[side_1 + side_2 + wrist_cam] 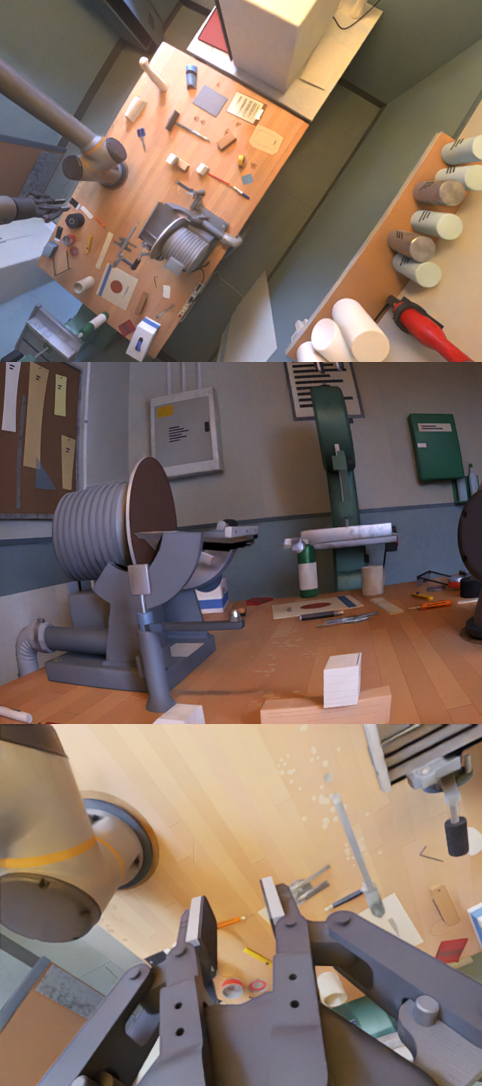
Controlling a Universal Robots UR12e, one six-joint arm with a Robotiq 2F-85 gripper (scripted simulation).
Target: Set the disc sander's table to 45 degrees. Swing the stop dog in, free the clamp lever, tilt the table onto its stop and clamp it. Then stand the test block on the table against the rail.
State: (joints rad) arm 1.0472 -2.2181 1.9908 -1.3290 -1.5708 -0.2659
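Observation:
The disc sander (183, 233) (128, 564) sits near the front edge of the wooden bench, its grey table (218, 535) lying level in front of the brown disc (152, 510). A long grey clamp lever (194, 625) sticks out sideways low on the sander, beside an upright grey post (153, 666). The pale test block (342, 679) (172, 159) stands on a flat wooden offcut (327, 708) away from the sander. My gripper (58, 206) (232, 911) hovers off the bench's left edge, far from the sander, partly open and holding nothing.
The arm's base (113, 171) stands on the bench's left side. A green drill press (342, 518), a spray bottle (307, 568), and a paper cup (372, 580) stand beyond the sander. Small tools such as a hammer (187, 126), tape rolls (245, 986) and pens lie scattered.

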